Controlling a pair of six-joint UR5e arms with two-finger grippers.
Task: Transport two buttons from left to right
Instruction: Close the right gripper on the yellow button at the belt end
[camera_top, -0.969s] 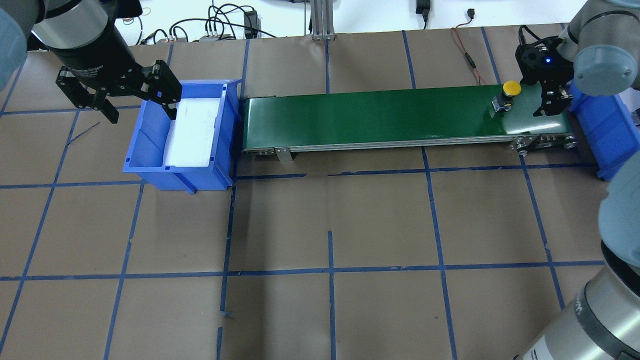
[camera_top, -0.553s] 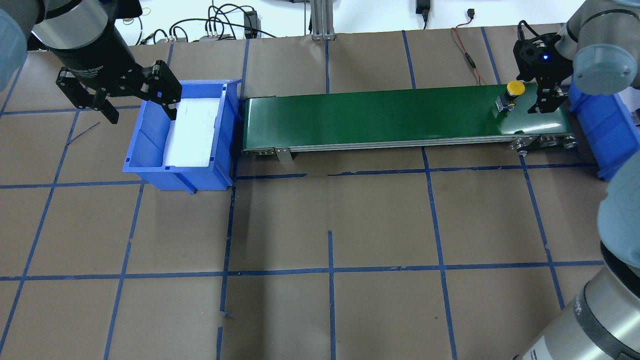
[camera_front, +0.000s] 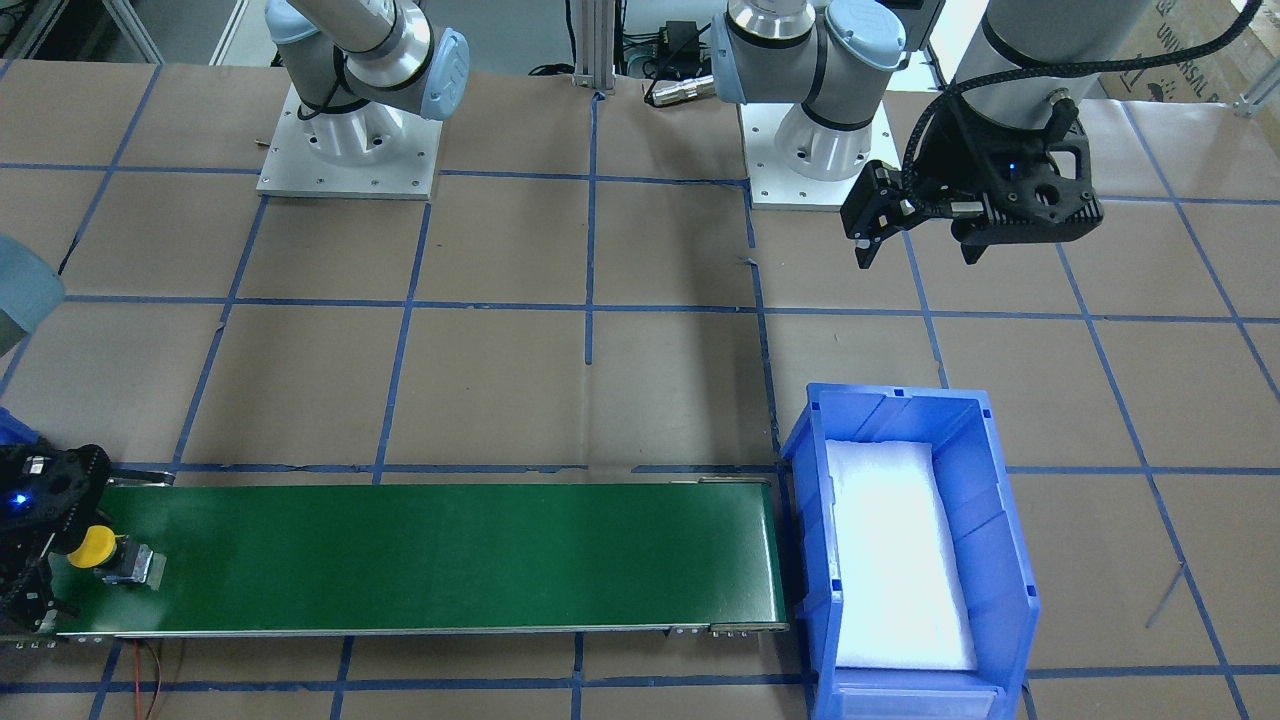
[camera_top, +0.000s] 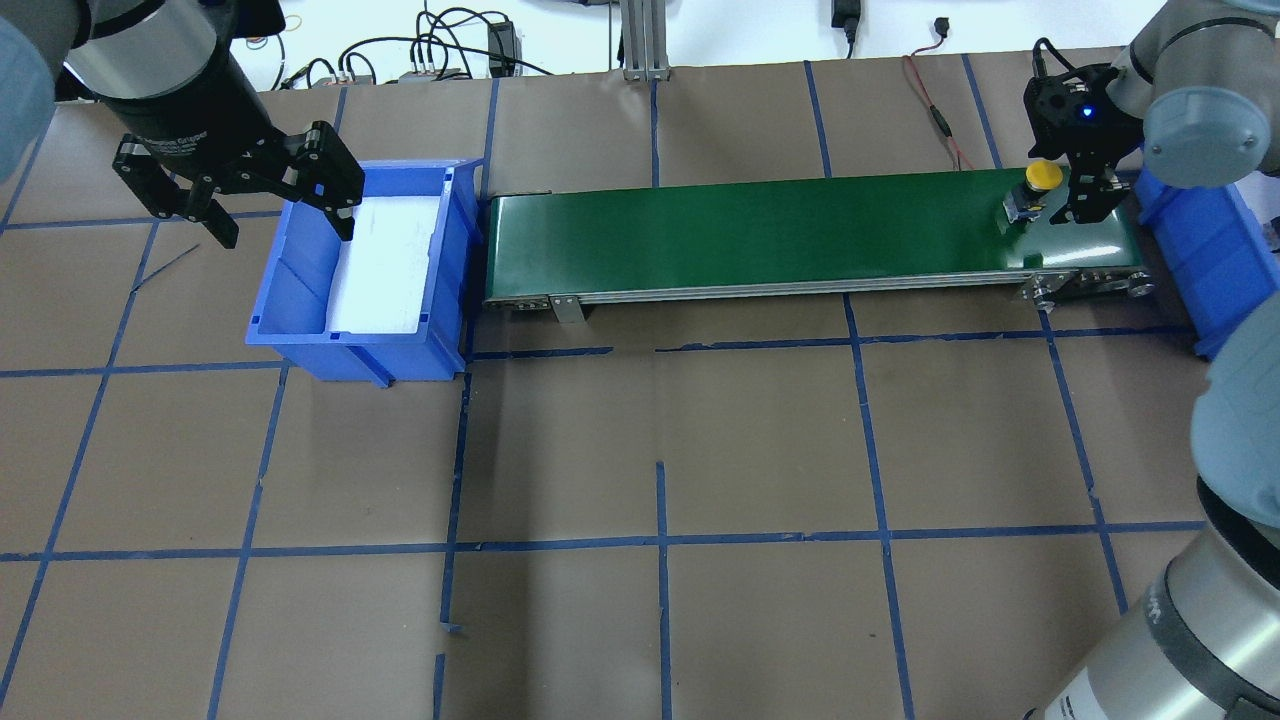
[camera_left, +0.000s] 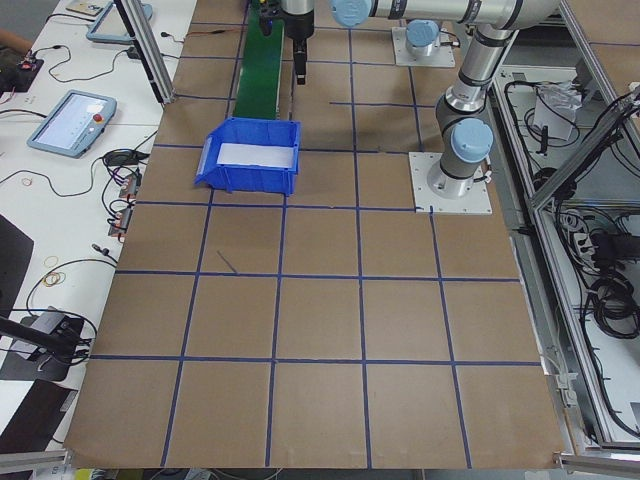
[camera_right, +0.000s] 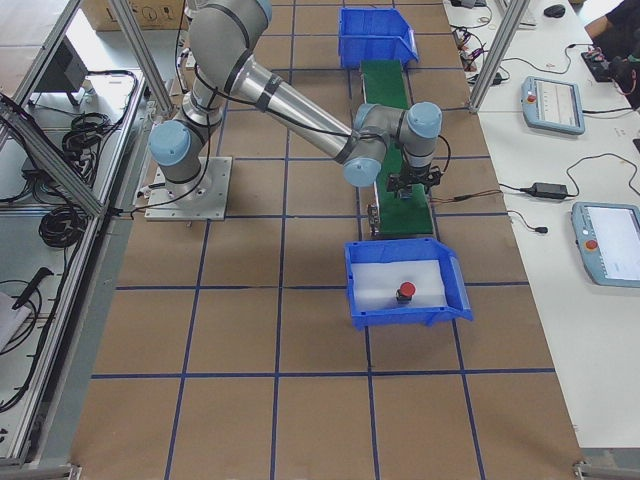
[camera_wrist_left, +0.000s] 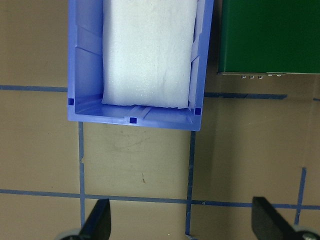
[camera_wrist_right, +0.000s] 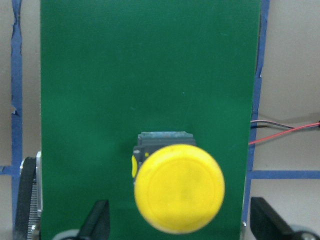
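Exterior right: red button (camera_right: 405, 291) in right bin (camera_right: 400, 320), one done. Yellow button (camera_wrist_right: 179, 187) at right end of belt (camera_top: 750, 230), between spread fingers of right gripper (camera_top: 1063, 200), not yet gripped; pick and drop in right bin. Left gripper (camera_wrist_left: 182, 225) spread, holding nothing, near left bin (camera_top: 300, 345).

A belt (camera_top: 750, 225) runs between a left bin (camera_top: 355, 358) and a right bin (camera_right: 400, 318). A button (camera_top: 1035, 185) lies at the belt's right end, between the right gripper's (camera_wrist_right: 180, 217) fingers. The other button (camera_right: 405, 292) sits in the right bin.
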